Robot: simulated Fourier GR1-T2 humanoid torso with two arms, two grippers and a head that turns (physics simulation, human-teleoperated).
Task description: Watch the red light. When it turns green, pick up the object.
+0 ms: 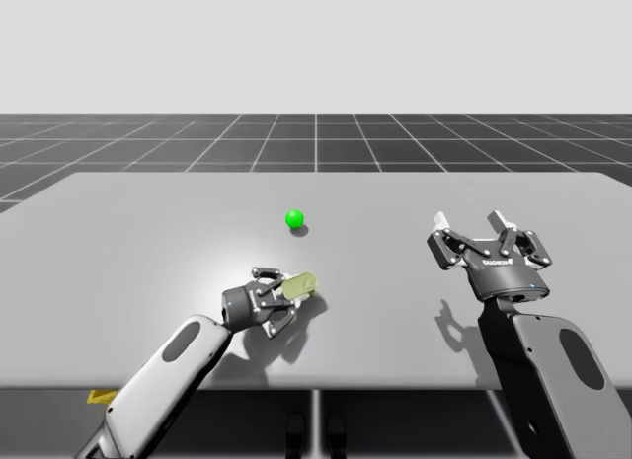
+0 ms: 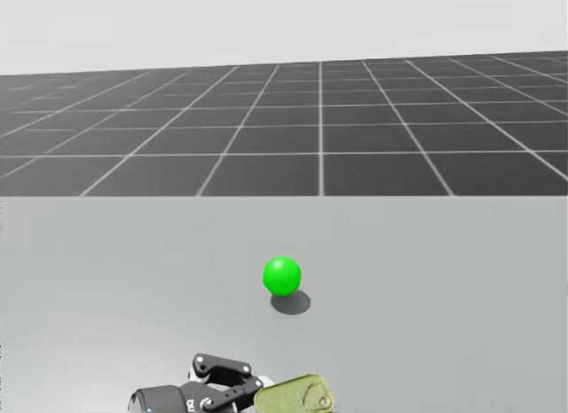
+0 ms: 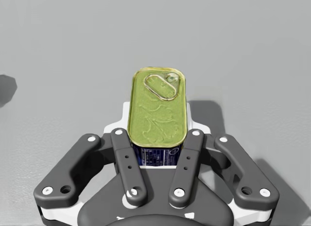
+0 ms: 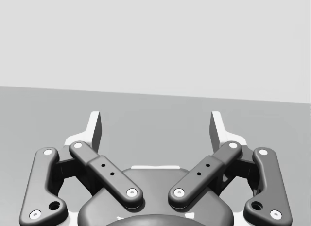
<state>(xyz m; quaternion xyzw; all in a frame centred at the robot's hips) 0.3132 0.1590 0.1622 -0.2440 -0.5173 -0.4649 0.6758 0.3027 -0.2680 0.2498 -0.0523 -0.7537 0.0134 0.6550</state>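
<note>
Grey table (image 1: 118,281) holds one green light (image 1: 294,219); left end effector (image 3: 156,138) clamps one oblong olive can (image 3: 158,112), right end effector (image 1: 470,222) gapes empty.

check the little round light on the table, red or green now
Green. The small round signal light glows bright green in both high and head views, on the grey table.

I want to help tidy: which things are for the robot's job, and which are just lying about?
For the job: green light, yellow-green can, left gripper shut on it.
Just there: right gripper, open; grey table.
</note>
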